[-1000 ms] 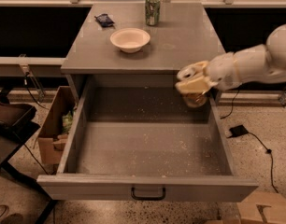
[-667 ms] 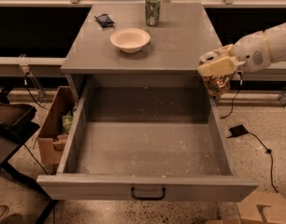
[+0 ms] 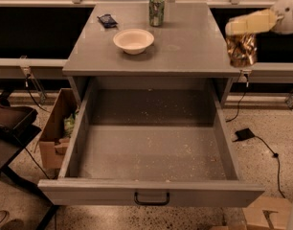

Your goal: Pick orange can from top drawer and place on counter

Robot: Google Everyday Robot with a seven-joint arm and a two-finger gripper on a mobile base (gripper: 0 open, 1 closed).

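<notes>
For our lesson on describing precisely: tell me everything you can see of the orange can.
The orange can is a small, metal-looking drink can, orange-brown with pale mottled markings. It hangs upright in the air by the right front corner of the counter and rests on no surface. Its top is hidden by the pale tool, which holds it from above near the picture's right edge. Nothing else touches it.

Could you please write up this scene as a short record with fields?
tool: upper right, at the right edge of the counter, shut on the orange can
orange can: hangs under the tool, not set down
top drawer: pulled open, crumb-speckled floor
counter: holds white bowl, green can, dark packet
floor, left of drawer: cardboard box
</notes>
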